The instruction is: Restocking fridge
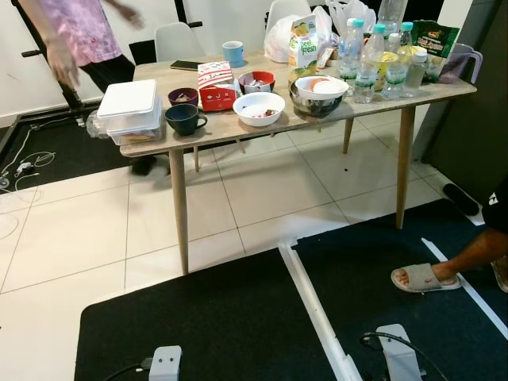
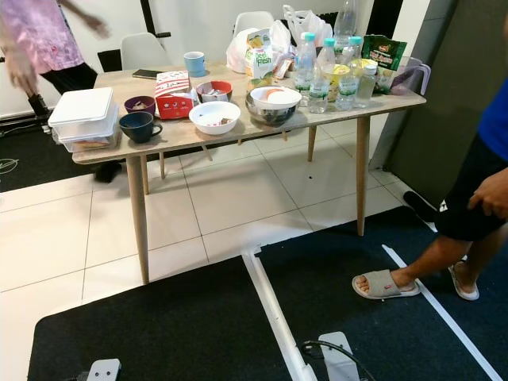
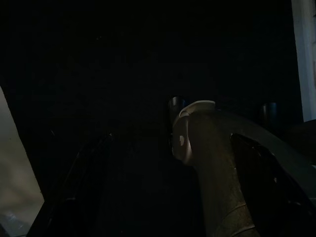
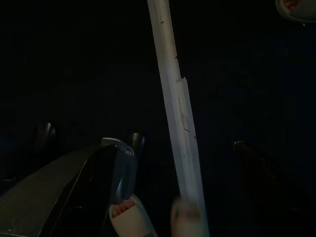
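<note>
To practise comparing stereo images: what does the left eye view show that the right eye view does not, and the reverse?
Left eye view alone: white cables on the black floor at far left. Right eye view alone: the bystander's blue shirt, black shorts, hand and second slipper. Both: the wooden table, white lidded container, water bottles, a person in pink, a foot in a grey slipper.
</note>
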### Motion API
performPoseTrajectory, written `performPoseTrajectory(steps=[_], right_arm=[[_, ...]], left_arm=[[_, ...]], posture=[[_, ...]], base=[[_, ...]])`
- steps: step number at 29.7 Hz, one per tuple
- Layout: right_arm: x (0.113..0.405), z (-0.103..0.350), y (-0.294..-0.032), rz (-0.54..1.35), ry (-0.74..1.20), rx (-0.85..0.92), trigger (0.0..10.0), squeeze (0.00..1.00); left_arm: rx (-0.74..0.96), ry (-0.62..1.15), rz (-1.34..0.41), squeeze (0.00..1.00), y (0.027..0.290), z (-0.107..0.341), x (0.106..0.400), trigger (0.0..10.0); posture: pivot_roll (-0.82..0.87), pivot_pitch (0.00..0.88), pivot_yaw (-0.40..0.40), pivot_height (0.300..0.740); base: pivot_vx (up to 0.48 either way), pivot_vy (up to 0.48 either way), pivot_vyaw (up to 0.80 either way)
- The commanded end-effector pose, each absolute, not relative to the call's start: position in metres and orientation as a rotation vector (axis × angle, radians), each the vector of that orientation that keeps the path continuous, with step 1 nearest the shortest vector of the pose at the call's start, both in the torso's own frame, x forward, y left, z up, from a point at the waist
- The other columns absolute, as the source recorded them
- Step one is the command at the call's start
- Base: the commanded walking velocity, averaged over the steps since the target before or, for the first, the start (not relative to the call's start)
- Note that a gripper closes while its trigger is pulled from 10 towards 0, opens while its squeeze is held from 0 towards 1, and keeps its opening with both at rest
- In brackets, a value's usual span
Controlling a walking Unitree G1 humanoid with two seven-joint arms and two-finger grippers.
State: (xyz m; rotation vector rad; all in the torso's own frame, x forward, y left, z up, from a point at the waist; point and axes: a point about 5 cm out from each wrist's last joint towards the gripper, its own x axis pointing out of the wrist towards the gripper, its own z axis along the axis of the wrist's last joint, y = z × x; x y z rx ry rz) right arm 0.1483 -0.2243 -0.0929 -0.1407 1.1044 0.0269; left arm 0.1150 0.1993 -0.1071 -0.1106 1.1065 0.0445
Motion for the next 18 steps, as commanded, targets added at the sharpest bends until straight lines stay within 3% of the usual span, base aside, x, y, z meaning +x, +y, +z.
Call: performPoseTrajectory(steps=[1, 7, 12, 18], right_arm=[[0.151, -0.091, -0.227, -0.002, 1.088, -0.121, 10.0, 0.0], [0.148, -0.092, -0.225, 0.032, 1.092, -0.108, 10.0, 0.0], [0.143, -0.094, -0.227, 0.021, 1.106, -0.096, 10.0, 0.0], [0.143, -0.095, -0.224, 0.059, 1.128, -0.121, 10.0, 0.0]], left_arm=[[-0.136, 1.119, 0.049, 0.0, 0.198, -0.108, 0.113, 10.0], [-0.177, 1.095, 0.096, 0.0, 0.205, -0.106, 0.115, 10.0], [-0.172, 1.102, 0.083, 0.0, 0.203, -0.107, 0.114, 10.0], [-0.196, 1.038, 0.128, 0.0, 0.211, -0.1, 0.133, 10.0]], posture=[[-0.04, 0.0, 0.021, 0.74], [-0.06, 0.0, 0.04, 0.74], [-0.07, 0.0, 0.052, 0.74], [-0.02, 0.0, 0.022, 0.74]], base=[[0.0, 0.0, 0.0], [0.0, 0.0, 0.0], [0.0, 0.0, 0.79], [0.0, 0.0, 0.78]])
